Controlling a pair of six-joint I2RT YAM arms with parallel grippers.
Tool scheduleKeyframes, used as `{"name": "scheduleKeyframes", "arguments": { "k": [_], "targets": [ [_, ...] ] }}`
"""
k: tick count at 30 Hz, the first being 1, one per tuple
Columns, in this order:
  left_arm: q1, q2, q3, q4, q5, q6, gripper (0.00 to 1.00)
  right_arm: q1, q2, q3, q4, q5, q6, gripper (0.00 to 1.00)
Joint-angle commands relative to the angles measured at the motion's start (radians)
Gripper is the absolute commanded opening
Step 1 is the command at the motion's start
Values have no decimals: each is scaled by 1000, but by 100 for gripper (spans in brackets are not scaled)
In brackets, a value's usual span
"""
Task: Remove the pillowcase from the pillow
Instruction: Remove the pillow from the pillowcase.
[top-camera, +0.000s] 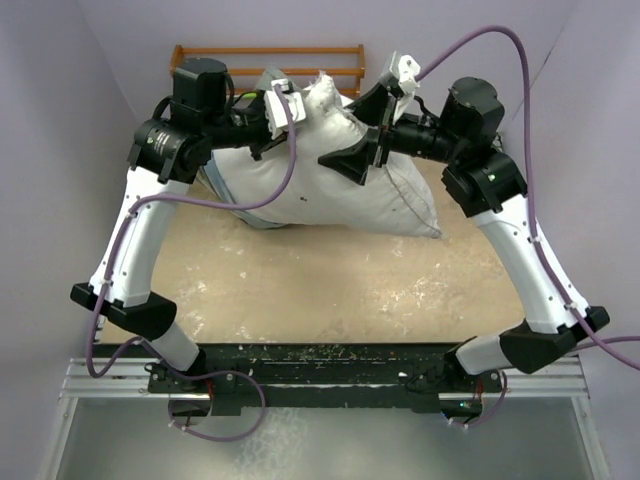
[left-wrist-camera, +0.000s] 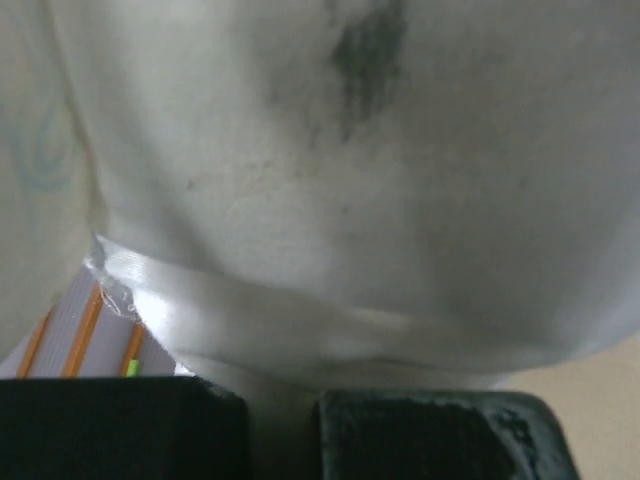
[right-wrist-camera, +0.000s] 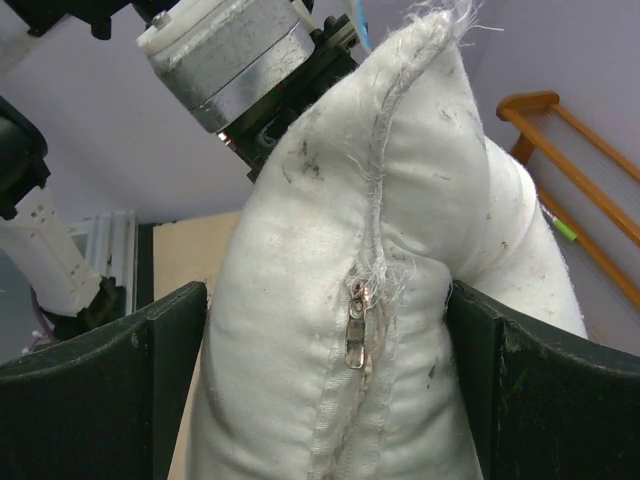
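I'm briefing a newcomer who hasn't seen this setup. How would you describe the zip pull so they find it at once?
Start at the big white pillow standing between the right tool's dark fingers. Follow its frayed seam down the near edge; the zip pull hangs about halfway, the only small shiny metal tab among white cloth and dark specks.

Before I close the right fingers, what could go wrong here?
The open right fingers straddle the pillow at its frayed seam and zipper pull; closing there may snag or tear it.
The left fingers pinch only a little fabric near the top; it could slip.
The wooden rack stands close behind.
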Motion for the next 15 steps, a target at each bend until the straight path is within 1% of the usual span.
{"name": "scheduleKeyframes", "arguments": {
  "k": [1,2,3,4,5,6,7,8,9,11,12,14,15],
  "targets": [
    [-34,-48,1,151,-24,24,0,2,30,12,-4,-75,76,100],
    [-37,-51,-4,156,-24,13,0,2,38,19,-29,-23,66,100],
    [-38,-55,-11,165,-21,-4,0,1,44,22,-41,45,59,97],
    [-39,-59,-12,173,-15,-25,3,-10,43,18,-42,207,57,88],
    [-38,-60,-8,172,-10,-45,32,-30,41,12,-38,326,63,72],
    [-39,-60,-4,165,-10,-66,64,-57,38,0,-27,432,79,46],
    [-39,-61,-1,155,-19,-83,93,-90,31,-17,-12,537,112,21],
    [-38,-63,1,139,-35,-97,100,-133,17,-49,17,612,154,4],
    [-37,-65,0,115,-58,-98,100,-178,-10,-96,51,657,205,0],
    [-23,-74,-15,45,-98,-66,100,-263,-66,-215,168,697,266,0],
    [23,-83,-36,20,-96,-62,100,-283,-90,-264,203,733,254,0],
    [153,-104,-92,21,-62,-74,100,-308,-140,-366,286,755,181,0],
    [213,-106,-123,30,-81,-67,100,-320,-166,-418,325,762,155,0]
  ]
}}
